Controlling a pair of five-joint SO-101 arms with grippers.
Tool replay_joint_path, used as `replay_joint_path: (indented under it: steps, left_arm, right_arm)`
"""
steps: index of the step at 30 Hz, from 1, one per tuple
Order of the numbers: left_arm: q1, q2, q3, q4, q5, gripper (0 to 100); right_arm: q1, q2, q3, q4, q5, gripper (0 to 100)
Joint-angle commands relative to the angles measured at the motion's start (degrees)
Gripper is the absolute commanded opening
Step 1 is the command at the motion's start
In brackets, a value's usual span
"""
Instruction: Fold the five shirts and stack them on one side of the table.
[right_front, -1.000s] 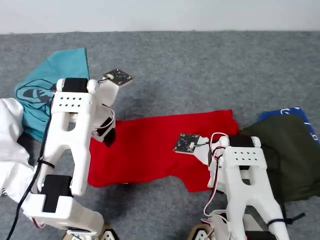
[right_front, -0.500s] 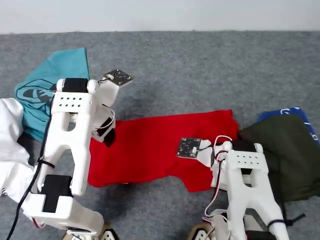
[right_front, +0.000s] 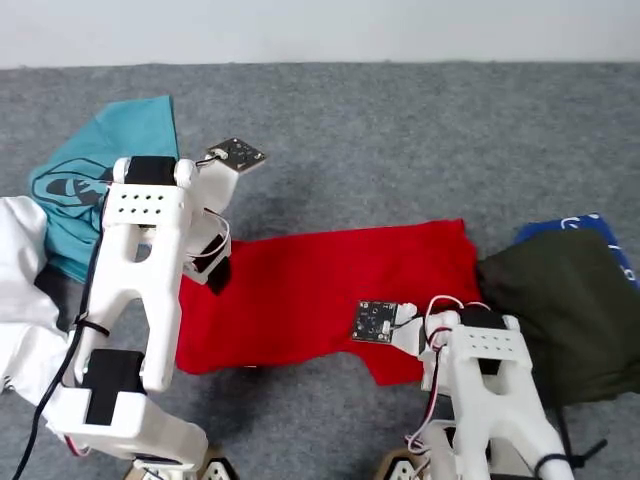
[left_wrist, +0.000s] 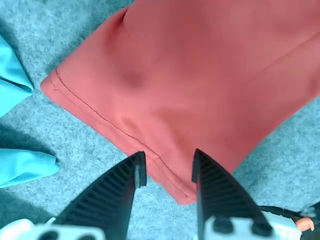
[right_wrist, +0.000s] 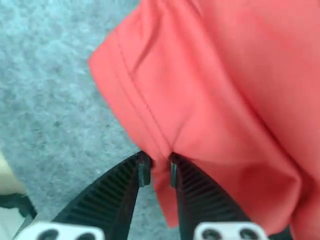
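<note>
A red shirt (right_front: 300, 290) lies spread across the middle of the grey table. The left arm (right_front: 150, 230) stands over the shirt's left end. My left gripper (left_wrist: 168, 167) is open, its two fingers straddling the stitched hem of the red shirt (left_wrist: 210, 65) close to a corner. The right arm (right_front: 485, 370) stands over the shirt's front right part. My right gripper (right_wrist: 158, 170) is closing on a fold at the edge of the red shirt (right_wrist: 240, 75), with cloth between the fingers but not yet pinched.
A teal shirt (right_front: 110, 150) lies at the back left, with a white shirt (right_front: 20, 290) in front of it at the left edge. A dark green shirt (right_front: 570, 310) sits at the right on a blue shirt (right_front: 590, 228). Bare grey table (right_front: 400, 130) stretches behind the red shirt.
The right arm has come down over the red shirt's front right part. The left arm has kept still.
</note>
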Motion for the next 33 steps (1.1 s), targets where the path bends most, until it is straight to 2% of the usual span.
replay_joint_path:
  steps: [1, 4, 10, 18, 23, 33]
  left_arm:
    - [0.4, -2.2, -0.2, 1.1, -0.2, 16]
    - [0.4, -2.2, -0.2, 1.1, -0.2, 16]
    - [0.4, -2.2, -0.2, 1.1, -0.2, 16]
    - [0.4, -2.2, -0.2, 1.1, -0.2, 16]
    - [0.4, -2.2, -0.2, 1.1, -0.2, 16]
    - [0.4, -2.2, -0.2, 1.1, -0.2, 16]
  right_arm:
    - [0.2, 0.0, 2.6, -3.6, 0.4, 9.0]
    - [0.2, -0.1, 2.7, -6.6, 0.3, 0.2]
    - [0.3, -0.2, 1.1, -6.3, 0.3, 1.0]
    - [-0.3, -0.2, -16.7, 24.1, -3.3, 1.0]
    - [-0.3, -0.2, -23.3, 32.8, -3.4, 1.0]
    - [-0.4, -0.2, -29.2, 29.4, -3.4, 1.0]
